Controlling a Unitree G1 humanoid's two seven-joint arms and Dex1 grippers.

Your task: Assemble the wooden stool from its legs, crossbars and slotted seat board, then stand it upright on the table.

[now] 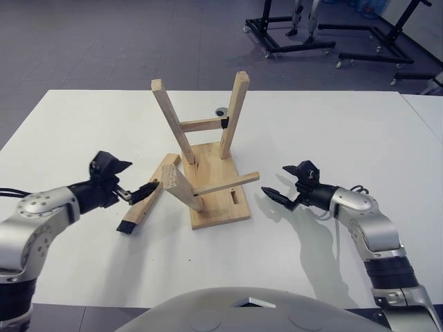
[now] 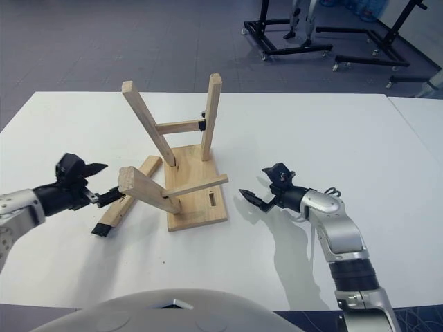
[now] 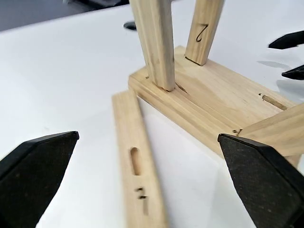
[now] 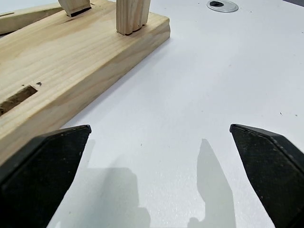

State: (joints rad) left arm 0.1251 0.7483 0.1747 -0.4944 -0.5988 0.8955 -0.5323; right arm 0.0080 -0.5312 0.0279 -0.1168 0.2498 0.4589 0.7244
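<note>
The slotted seat board (image 1: 223, 207) lies flat on the white table (image 1: 346, 131). Two legs (image 1: 235, 114) rise from its far end, joined by a crossbar (image 1: 201, 125). A third leg (image 1: 181, 185) leans at the board's near left corner, and a second crossbar (image 1: 228, 183) sticks out of it to the right. A loose leg (image 1: 140, 208) with a black foot lies flat on the table left of the board. My left gripper (image 1: 135, 178) is open above this leg, which is not yet between its fingertips (image 3: 33, 166). My right gripper (image 1: 280, 184) is open, just right of the board, holding nothing.
A small round metal piece (image 1: 221, 111) lies on the table behind the upright legs. Black wheeled stands (image 1: 297, 38) are on the floor beyond the far edge. Bare table stretches to the right and in front of the board.
</note>
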